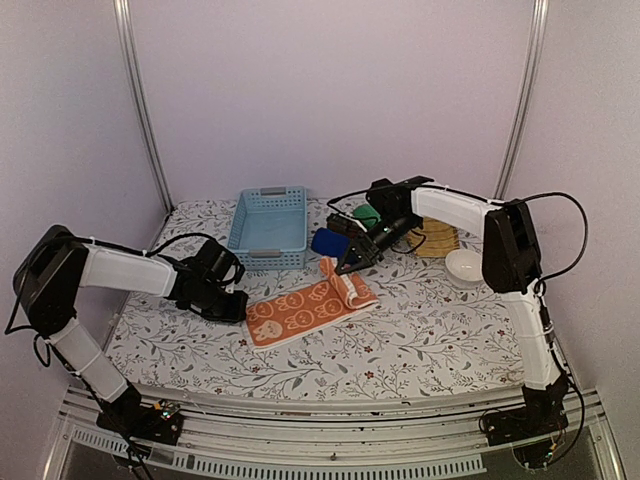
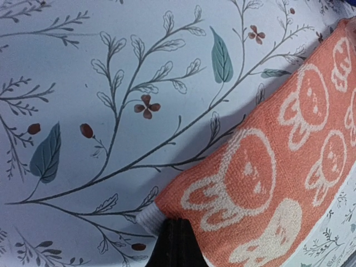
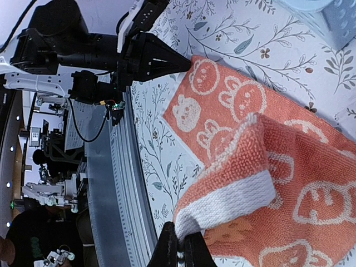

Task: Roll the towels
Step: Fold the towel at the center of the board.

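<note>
The flowered bench (image 1: 420, 330) carries a light blue basket (image 1: 268, 228). Just in front of the basket lies the orange towel (image 1: 305, 308), its right end folded over. The right fingers (image 3: 168, 247) pinch that raised white hem. The left fingers (image 2: 175, 245) sit at the towel's left corner, grip unclear.
</note>
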Robot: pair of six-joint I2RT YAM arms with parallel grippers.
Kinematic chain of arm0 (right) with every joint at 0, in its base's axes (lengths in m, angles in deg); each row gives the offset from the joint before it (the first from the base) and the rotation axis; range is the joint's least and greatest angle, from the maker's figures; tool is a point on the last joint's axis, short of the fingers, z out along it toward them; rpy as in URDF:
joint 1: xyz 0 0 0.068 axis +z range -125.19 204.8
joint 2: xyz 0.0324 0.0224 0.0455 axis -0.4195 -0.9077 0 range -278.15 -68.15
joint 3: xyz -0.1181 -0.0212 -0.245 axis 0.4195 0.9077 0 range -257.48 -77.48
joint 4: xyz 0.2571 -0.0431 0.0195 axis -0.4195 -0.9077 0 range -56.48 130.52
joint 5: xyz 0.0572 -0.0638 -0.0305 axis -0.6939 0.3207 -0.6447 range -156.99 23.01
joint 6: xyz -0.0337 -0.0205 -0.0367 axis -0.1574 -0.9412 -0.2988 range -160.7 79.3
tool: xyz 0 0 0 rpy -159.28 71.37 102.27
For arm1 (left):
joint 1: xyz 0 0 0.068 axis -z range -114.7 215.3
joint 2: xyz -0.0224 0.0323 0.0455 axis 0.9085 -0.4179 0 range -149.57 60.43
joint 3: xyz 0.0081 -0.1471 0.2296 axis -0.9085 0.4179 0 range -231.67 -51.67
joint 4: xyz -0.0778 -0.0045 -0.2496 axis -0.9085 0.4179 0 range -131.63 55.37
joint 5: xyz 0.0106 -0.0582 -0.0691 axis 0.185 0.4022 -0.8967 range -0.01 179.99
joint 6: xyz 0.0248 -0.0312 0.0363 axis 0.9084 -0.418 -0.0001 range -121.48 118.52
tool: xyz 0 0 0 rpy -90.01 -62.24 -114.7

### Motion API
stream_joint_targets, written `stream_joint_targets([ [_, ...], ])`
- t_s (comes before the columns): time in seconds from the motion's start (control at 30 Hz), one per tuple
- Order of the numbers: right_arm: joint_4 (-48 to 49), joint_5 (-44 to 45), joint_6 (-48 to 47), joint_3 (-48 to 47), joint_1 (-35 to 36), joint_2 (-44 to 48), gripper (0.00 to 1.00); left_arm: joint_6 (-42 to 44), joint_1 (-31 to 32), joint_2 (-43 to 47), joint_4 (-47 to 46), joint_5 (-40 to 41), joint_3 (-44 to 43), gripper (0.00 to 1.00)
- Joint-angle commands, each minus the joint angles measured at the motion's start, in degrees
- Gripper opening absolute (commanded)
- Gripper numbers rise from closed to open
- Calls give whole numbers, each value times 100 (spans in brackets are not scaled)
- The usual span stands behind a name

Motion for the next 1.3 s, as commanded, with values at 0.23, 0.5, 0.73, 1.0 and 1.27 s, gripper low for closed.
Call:
stream_joint_targets([
  [0.23,1422,-92,1731,-562,688,-661,2,-63,71,-16,172,176,290,0],
  [0.5,2333,-141,2799,-604,1199,-816,2,-187,75,90,-2,142,483,0],
  [0.73,2923,-124,3356,-737,1419,-1060,2,-339,71,245,-156,113,656,0],
  [1.0,3279,122,3619,-875,1449,-1314,2,-349,71,428,-221,131,759,0],
  [1.27,3497,-22,3799,-868,1649,-1431,2,-376,72,378,-288,102,780,0],
])
